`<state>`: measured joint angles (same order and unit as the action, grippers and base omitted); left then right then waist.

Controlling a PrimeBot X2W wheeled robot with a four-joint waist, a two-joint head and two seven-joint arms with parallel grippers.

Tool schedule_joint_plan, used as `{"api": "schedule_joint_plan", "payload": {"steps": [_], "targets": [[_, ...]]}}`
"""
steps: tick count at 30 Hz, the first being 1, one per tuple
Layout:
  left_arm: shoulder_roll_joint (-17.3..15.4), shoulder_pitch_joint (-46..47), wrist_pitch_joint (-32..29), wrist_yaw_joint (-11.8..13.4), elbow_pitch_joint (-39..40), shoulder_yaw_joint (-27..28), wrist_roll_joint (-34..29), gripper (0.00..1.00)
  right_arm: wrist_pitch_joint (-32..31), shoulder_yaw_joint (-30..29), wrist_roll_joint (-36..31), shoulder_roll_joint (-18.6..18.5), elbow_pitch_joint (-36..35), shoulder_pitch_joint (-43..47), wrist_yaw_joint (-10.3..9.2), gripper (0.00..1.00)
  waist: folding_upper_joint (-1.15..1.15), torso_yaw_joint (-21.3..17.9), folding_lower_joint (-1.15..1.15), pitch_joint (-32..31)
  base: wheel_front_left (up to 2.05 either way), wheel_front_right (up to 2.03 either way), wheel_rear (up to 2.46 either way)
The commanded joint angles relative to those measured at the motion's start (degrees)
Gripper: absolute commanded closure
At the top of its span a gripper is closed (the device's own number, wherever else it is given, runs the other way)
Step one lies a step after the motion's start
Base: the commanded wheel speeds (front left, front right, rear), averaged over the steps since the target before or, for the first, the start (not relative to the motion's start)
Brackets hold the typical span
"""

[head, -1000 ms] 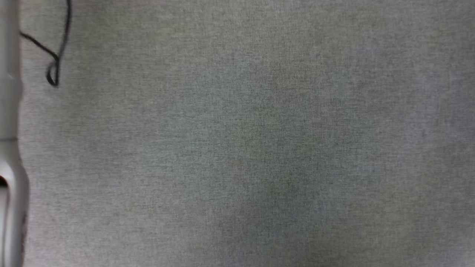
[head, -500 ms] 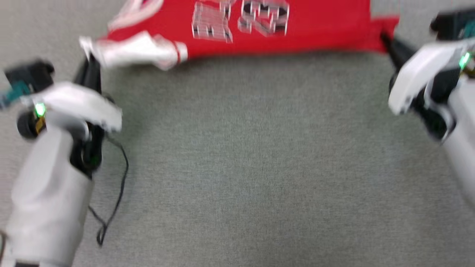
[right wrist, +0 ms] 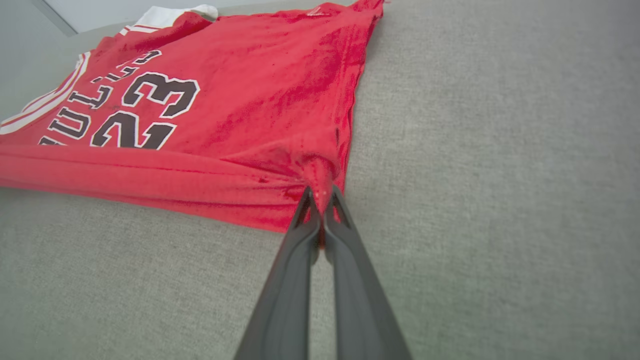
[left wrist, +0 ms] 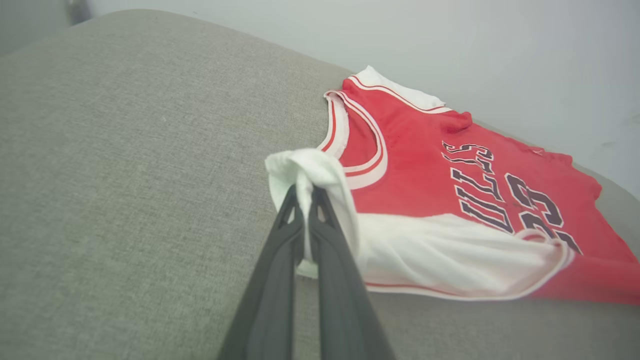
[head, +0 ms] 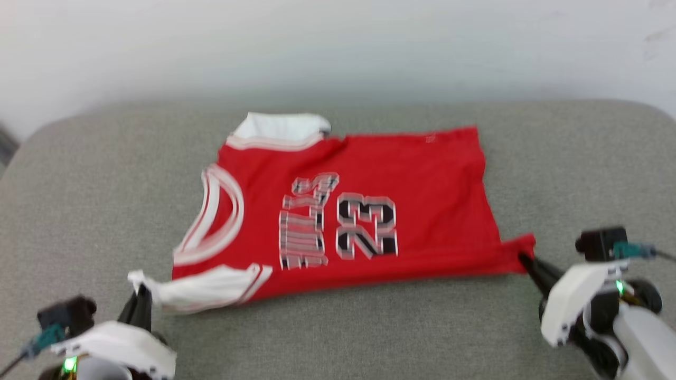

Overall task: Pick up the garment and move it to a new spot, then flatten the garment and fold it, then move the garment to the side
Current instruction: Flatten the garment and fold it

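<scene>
The garment [head: 369,206], a red jersey with black white-outlined letters and the number 23, lies spread on the grey cushioned surface [head: 338,327]. Its neck opening faces the head view's left. My left gripper [head: 141,287] is shut on a white turned-out corner near the shoulder, seen bunched at the fingertips in the left wrist view as garment [left wrist: 450,200] and left gripper [left wrist: 305,192]. My right gripper [head: 523,258] is shut on the red hem corner at the near right; the right wrist view shows the garment [right wrist: 225,115] pinched in the right gripper [right wrist: 320,192].
The grey cushioned surface has rounded far corners and ends at a pale wall [head: 338,47] behind the garment. Bare grey fabric stretches in front of the garment between both arms, and to its left and right.
The head camera has tilted up: the earlier frames showed only grey fabric, then the garment's near edge; now the whole garment and the wall are in view. Both grips hold as half a second ago.
</scene>
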<state>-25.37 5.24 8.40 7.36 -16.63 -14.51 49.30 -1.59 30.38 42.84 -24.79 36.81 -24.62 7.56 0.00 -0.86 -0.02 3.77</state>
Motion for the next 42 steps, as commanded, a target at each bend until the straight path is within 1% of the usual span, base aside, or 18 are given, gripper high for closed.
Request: {"api": "schedule_joint_plan", "payload": {"steps": [1, 5, 9, 12, 14, 18, 23, 29, 34, 37, 38, 39, 40, 41, 42], "targets": [[-0.9, -1.4, -0.2, 0.8, 0.6, 0.7, 0.4, 1.00, -0.2, -0.8, -0.5, -1.0, -0.2, 1.7, -0.14, 1.00, 0.00, -0.2, 0.02, -2.1, 0.00, 0.00, 0.00], [-2.0, -10.0, -2.2, 5.1, 9.3, 1.7, 1.4, 1.00, -2.9, -4.9, -1.9, -1.2, -5.2, 10.2, -0.15, 1.00, 0.00, -0.3, 0.02, -4.1, 0.00, 0.00, 0.00], [-3.0, -16.6, -4.5, 8.6, 17.2, 2.1, 2.3, 1.00, -7.7, -10.0, -4.2, -0.5, -11.6, 17.8, -0.14, 1.00, 0.00, -0.5, 0.02, -4.8, 0.00, 0.00, 0.00], [-3.7, -19.0, -5.6, 10.1, 21.5, 2.5, 2.3, 1.00, -11.8, -14.4, -6.7, 0.8, -17.2, 21.9, -0.14, 1.00, 0.00, -0.7, 0.02, -4.6, 0.00, 0.00, 0.00], [-3.9, -18.6, -5.9, 10.3, 23.2, 2.3, 2.1, 1.00, -14.9, -17.1, -8.4, 2.0, -20.4, 23.5, -0.13, 1.00, 0.00, -0.8, 0.02, -4.2, 0.00, 0.00, 0.00], [-3.8, -13.6, -6.9, 9.0, 23.4, 0.8, 1.1, 1.00, -20.7, -21.2, -11.9, 5.0, -25.8, 23.3, -0.12, 1.00, 0.00, -0.6, 0.02, -1.9, 0.00, 0.00, 0.00], [-2.3, -4.7, -6.8, 6.3, 19.1, -1.2, 0.1, 1.00, -24.4, -23.3, -15.1, 7.5, -28.8, 19.4, -0.12, 1.00, 0.00, -0.4, 0.02, 2.9, 0.00, 0.00, 0.00], [-0.5, 4.5, -7.5, 3.0, 11.8, -3.5, -0.6, 1.00, -25.0, -21.8, -16.6, 8.0, -26.3, 13.4, -0.12, 1.00, 0.00, -0.5, 0.02, 8.0, 0.00, 0.00, 0.00], [1.2, 9.2, -6.9, 0.4, 5.8, -4.8, -0.4, 1.00, -23.0, -19.9, -16.1, 8.1, -22.4, 9.3, -0.12, 1.00, 0.00, -0.4, 0.02, 10.9, 0.00, 0.00, 0.00], [2.2, 10.9, -7.6, -1.1, 1.9, -5.4, 0.5, 1.00, -21.4, -19.1, -15.7, 7.9, -19.5, 7.9, -0.12, 1.00, 0.00, -0.3, 0.02, 11.9, 0.00, 0.00, 0.00], [2.4, 11.4, -7.8, -1.5, 0.4, -5.5, 0.9, 0.80, -21.0, -18.8, -15.6, 7.7, -18.4, 7.7, -0.12, 0.82, 0.00, -0.3, 0.02, 12.1, 0.00, 0.00, 0.00], [2.8, 11.7, -8.1, -1.9, -0.7, -5.6, 1.3, 0.64, -20.4, -18.4, -15.5, 7.6, -17.4, 7.5, -0.12, 0.63, 0.00, -0.3, 0.02, 12.2, 0.00, 0.00, 0.00], [3.2, 12.1, -8.3, -2.3, -1.6, -5.8, 1.5, 0.28, -19.8, -18.0, -15.4, 7.5, -16.5, 7.4, -0.12, 0.18, 0.00, -0.4, 0.02, 12.3, 0.00, 0.00, 0.00], [3.4, 12.4, -8.2, -2.5, -2.6, -5.8, 1.8, 0.00, -19.0, -17.6, -15.2, 7.4, -15.8, 7.2, -0.12, 0.00, 0.00, -0.4, 0.02, 12.2, 0.00, 0.00, 0.00], [3.5, 12.6, -8.1, -2.8, -3.6, -5.7, 1.9, 0.00, -18.3, -17.2, -15.0, 7.3, -15.1, 7.1, -0.13, 0.00, 0.00, -0.4, 0.02, 12.1, 0.00, 0.00, 0.00]]}}
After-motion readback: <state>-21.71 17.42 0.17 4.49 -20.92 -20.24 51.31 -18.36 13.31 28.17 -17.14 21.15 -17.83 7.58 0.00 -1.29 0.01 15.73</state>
